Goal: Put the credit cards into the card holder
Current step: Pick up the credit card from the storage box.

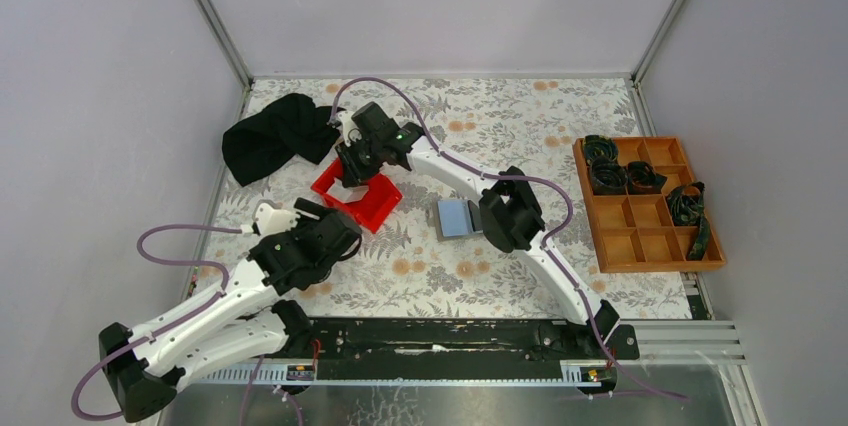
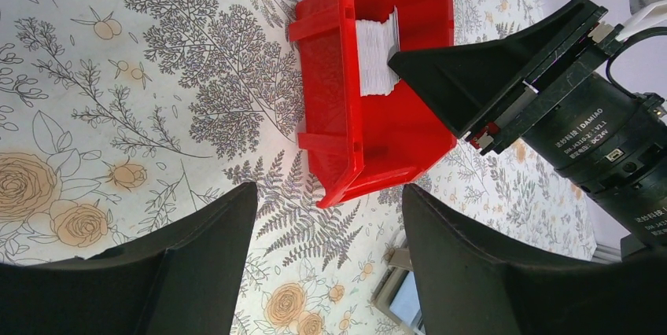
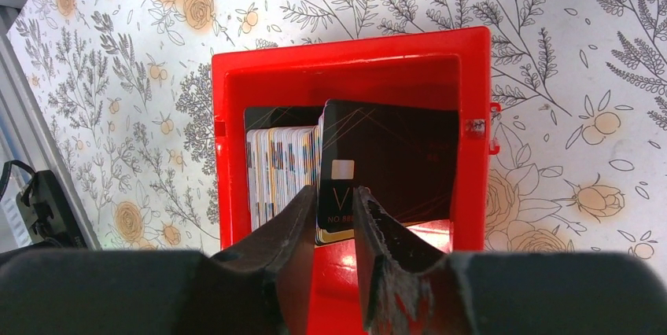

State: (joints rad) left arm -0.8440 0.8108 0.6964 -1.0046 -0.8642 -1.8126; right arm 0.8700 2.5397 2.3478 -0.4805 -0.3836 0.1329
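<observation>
Up close, the right gripper [image 3: 334, 197] fills the foreground of its wrist view, reaching down into the red bin [image 3: 346, 75]. Its jaws stand narrow, and the near corner of a dark card [image 3: 385, 170] sits in the gap between them. Whether they actually pinch it cannot be told. That card leans toward 3 o'clock, gold lettering showing. At its 9 o'clock a stack of cards [image 3: 279, 166] stands on edge, packed against the bin's wall.

Over to the left gripper [image 2: 329, 193]: jaws wide, nothing between them, hovering over the floral table [image 2: 118, 75] just short of the bin's near corner.

From above, the bin lies at 10 o'clock of the table's middle, with the left gripper at the bin's 7 o'clock. The holder [image 1: 443, 228] lies flat near the middle, at the bin's 4 o'clock and apart from it. A light blue card [image 1: 460, 214] rests on it, and the right arm's elbow sits just beside at 3 o'clock. A black cloth [image 1: 275, 136] is heaped at the bin's 10 o'clock. An orange tray [image 1: 650, 246] lies far out at 3 o'clock, with dark bits in several compartments.
</observation>
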